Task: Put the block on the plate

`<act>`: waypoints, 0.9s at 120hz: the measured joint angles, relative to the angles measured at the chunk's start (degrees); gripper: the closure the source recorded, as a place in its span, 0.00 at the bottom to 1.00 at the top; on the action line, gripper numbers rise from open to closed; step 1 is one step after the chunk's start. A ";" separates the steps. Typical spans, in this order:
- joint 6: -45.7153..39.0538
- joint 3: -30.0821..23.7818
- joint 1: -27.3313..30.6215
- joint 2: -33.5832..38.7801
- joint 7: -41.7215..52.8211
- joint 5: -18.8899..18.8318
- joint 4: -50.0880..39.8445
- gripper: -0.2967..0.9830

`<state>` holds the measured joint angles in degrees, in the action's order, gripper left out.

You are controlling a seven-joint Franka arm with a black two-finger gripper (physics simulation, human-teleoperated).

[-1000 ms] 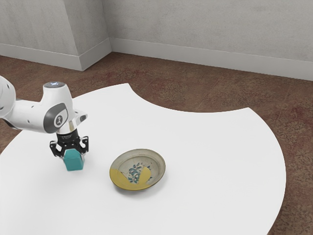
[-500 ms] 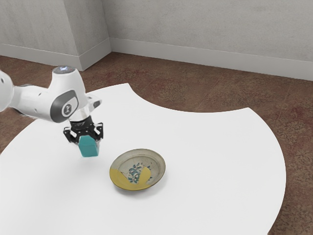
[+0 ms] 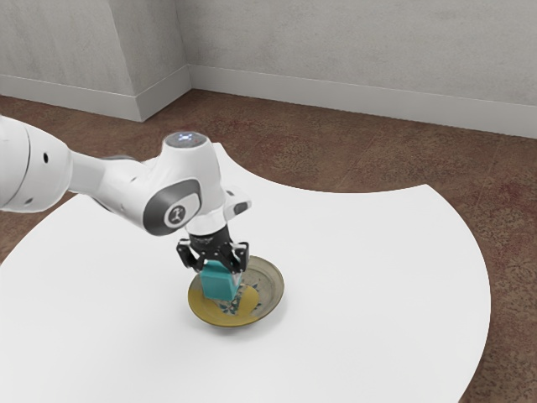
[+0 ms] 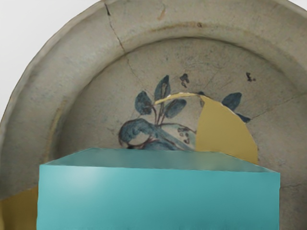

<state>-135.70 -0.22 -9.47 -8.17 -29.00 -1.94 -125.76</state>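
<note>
My black gripper [image 3: 221, 267] is over the plate in the exterior view, shut on the teal block [image 3: 219, 282]. The block covers part of the plate [image 3: 267, 290], a round grey-beige dish with blue flowers and yellow patches. Whether the block's underside touches the dish, I cannot tell. In the wrist view the block [image 4: 158, 199] is large at the lower edge, with the painted plate [image 4: 96, 96] behind it.
The white table [image 3: 369, 277] has a curved edge with a concave cut-out on its far side. Brown floor [image 3: 336, 151] and grey walls lie beyond it.
From the exterior view's left, my gripper has carried the block toward the right, rising at first and then coming lower, from beside the plate to over it. The plate has not moved.
</note>
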 joint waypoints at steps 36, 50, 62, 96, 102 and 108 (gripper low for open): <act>1.86 -0.67 0.23 4.49 0.93 0.31 0.54 0.29; 6.64 -0.70 0.45 7.01 4.08 0.06 4.85 0.27; 11.95 -0.63 0.58 6.39 8.49 0.14 11.67 0.25; 28.39 -0.66 2.80 6.32 20.83 1.25 27.95 0.24; 30.96 -0.65 3.35 6.25 22.59 1.24 30.64 0.24; 33.25 -0.55 3.79 6.22 24.20 1.17 32.48 0.24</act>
<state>-102.45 -0.78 -5.68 -1.94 -4.79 -0.77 -93.28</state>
